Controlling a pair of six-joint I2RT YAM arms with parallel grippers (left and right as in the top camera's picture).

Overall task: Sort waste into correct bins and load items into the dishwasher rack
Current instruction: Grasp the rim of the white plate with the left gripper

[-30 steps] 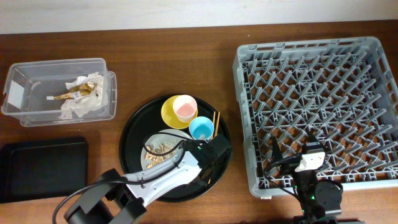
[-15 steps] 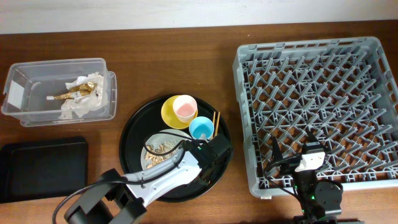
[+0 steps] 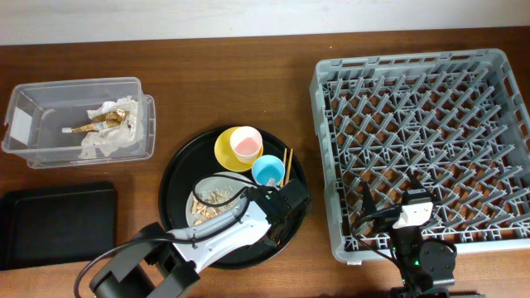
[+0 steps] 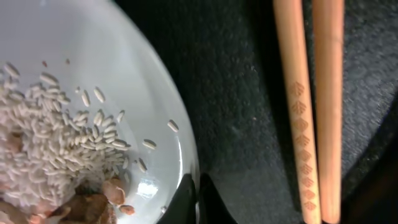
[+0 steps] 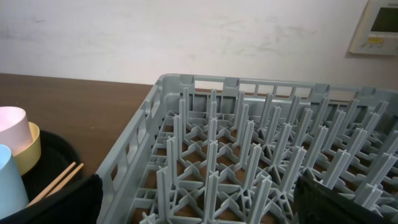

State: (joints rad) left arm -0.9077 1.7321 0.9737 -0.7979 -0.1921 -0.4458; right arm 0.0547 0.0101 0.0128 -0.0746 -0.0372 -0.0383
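Overhead view: the rack (image 3: 414,56) takes up the right side of the worktop (image 3: 248,74). Far left, the clear tub (image 3: 33,116) holds the crumpled white & gold wrappers (image 3: 106,128), and the flat black tray (image 3: 58,223) lies just in front of it, nearer the robot. Between these and the rack sits the round black tray (image 3: 175,178) w/ the rest on it: yellow dish (image 3: 224,154) at the far side, pink cup (image 3: 246,143) standing in it, blue cup (image 3: 268,171) just beside, chopsticks (image 3: 286,162) along the tray's right side, and the plate (image 3: 203,189) nearer the robot w/ food scraps (image 3: 217,199) on it. Left wrist view: the left gripper (image 4: 198,202) is narrow, tips all but together right at the plate's rim. It appears to pinch that rim, tho the tips sit at the frame's bottom edge, so it's hard to be sure. Rice-like crumbs & brown bits are heaped on the plate, and the chopsticks lie side by side on the tray, apart from the plate. Right wrist view: the right gripper (image 5: 199,214) is spread wide, holding nothing, over the rack's near edge w/ rows of pegs ahead. The cups, dish & chopstick tips show at left.
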